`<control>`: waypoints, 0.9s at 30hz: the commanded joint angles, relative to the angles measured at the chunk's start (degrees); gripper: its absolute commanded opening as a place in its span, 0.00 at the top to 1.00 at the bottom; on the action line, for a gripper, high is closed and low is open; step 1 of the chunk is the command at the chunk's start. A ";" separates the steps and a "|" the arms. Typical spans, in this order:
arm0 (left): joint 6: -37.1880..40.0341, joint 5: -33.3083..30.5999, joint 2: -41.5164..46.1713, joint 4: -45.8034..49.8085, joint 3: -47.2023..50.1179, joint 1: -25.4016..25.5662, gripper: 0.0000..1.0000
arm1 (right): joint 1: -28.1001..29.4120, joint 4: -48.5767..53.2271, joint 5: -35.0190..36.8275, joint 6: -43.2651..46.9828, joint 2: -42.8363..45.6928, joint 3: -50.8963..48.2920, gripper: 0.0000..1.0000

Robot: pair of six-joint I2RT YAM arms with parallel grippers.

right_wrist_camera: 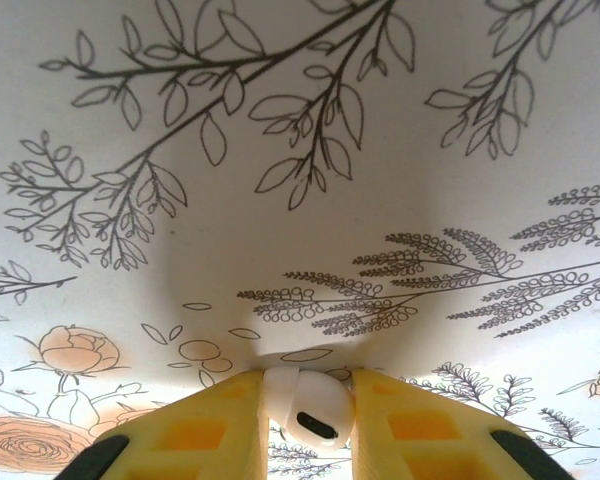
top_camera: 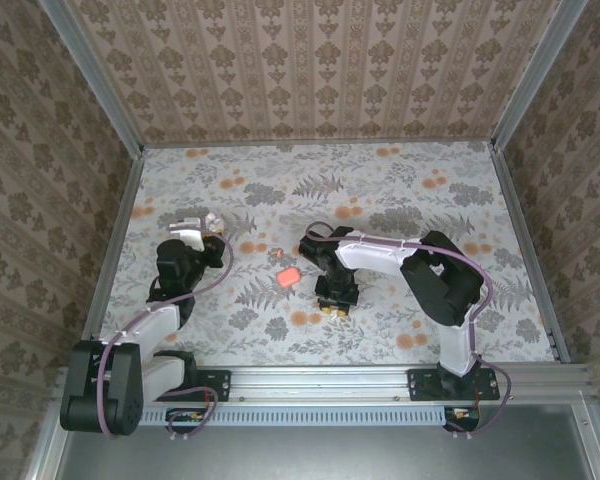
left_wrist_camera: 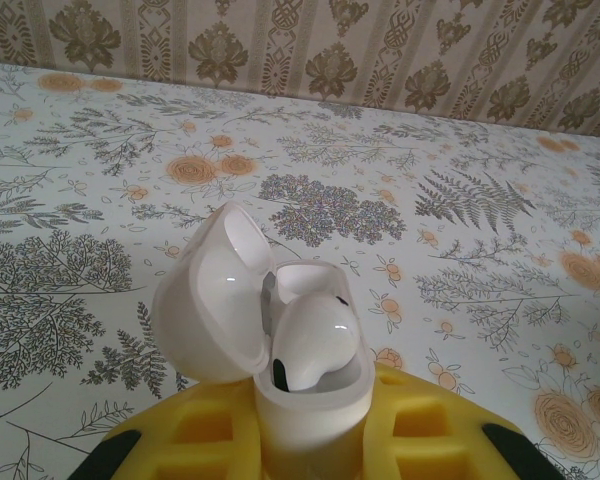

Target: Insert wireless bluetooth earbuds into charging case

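Note:
In the left wrist view my left gripper (left_wrist_camera: 315, 425) is shut on the white charging case (left_wrist_camera: 315, 395). The case stands upright between the yellow fingers (left_wrist_camera: 200, 430), its lid (left_wrist_camera: 210, 310) swung open to the left. One white earbud (left_wrist_camera: 315, 340) sits in the case's opening. From above, the left gripper (top_camera: 193, 238) holds this case (top_camera: 210, 219) at the left of the floor. My right gripper (right_wrist_camera: 310, 400) points down at the patterned floor, shut on a second white earbud (right_wrist_camera: 315, 412) pinched between its yellow fingers (right_wrist_camera: 410, 420). In the top view the right gripper (top_camera: 333, 303) is at mid-floor.
A coral-red rounded object (top_camera: 289, 275) lies on the floor between the two grippers, just left of the right gripper. A tiny red speck (top_camera: 262, 251) lies up-left of it. Patterned walls enclose the floor (top_camera: 430, 200), and a metal rail (top_camera: 380, 378) runs along the near edge.

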State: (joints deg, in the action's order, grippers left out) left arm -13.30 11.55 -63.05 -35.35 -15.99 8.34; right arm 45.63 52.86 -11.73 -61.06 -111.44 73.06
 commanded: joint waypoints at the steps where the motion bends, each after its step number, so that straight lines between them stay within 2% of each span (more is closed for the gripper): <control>1: 0.96 0.13 0.21 -0.25 -1.50 0.54 0.98 | 0.38 2.06 3.01 1.75 -0.50 0.03 0.76; 6: 1.63 1.30 -0.21 -1.25 -1.06 0.95 0.98 | 0.51 1.60 7.01 3.84 2.49 0.34 0.78; 12: 3.45 6.28 -1.40 -3.62 -1.15 3.34 0.98 | 0.51 -5.80 11.79 8.67 9.72 -1.84 0.79; 20: 10.52 20.24 -10.54 -16.99 0.10 10.97 0.98 | 0.51 -27.35 17.56 30.11 23.28 -9.43 0.80; 22: 12.16 22.95 -12.89 -19.75 0.08 12.82 0.98 | 0.44 -34.17 17.01 36.59 26.41 -12.53 0.80; 25: 14.20 24.83 -14.74 -22.59 0.08 15.12 0.98 | 0.43 -39.52 14.86 43.76 28.66 -13.24 0.80; 27: 15.32 28.65 -15.66 -24.94 0.00 16.14 0.98 | 0.47 -41.94 12.86 47.58 29.12 -13.46 0.80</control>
State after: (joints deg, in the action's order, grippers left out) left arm -1.67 33.36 -78.08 -52.80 -15.90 23.42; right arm 46.00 19.66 2.57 -23.94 -83.83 60.45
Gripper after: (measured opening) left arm 0.191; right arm 0.203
